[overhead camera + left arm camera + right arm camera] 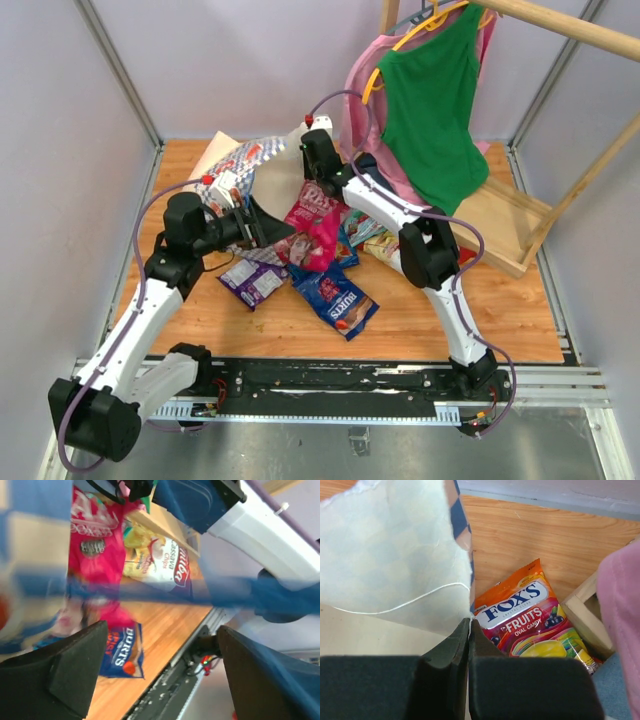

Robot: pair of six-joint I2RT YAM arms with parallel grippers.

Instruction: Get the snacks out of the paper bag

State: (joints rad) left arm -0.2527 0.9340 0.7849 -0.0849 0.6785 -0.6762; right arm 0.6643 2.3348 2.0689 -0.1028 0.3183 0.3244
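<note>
1. Our right pincer [469, 630] is closed tight. Its 2 pads are pressed together on the edge of the paper bag [395, 545], whose pale inner face rises from the pads and fills the space above them.
2. Just past those pads, on the other side of the bag's edge, an orange FOX'S Fruits Oval Candy packet [525, 622] lies flat on the wooden tabletop [530, 535], outside the bag.
3. Farther out on that side we see a pink garment [625, 610] and the corner of a wooden frame [582, 612].
4. Our left pincer [162, 627] stands open, its 2 fingers [75, 670] wide apart with nothing clamped between them.
5. A blurred blue band [150, 590] crosses the view just beyond the fingertips. We cannot tell what it is or whether it touches them.
6. Beyond the band, a blue BURTS packet [125, 652] lies nearest, just beside 1 fingertip. A pink packet [95, 545] lies farther ahead of that finger. A cassava chips packet [160, 565] sits beside the pink one, ahead of the gap.
7. From above, a purple packet [252, 282] lies near the left pincer, towards the arm bases.
8. These 5 packets lie outside the bag. We cannot tell whether anything is inside the bag.
</note>
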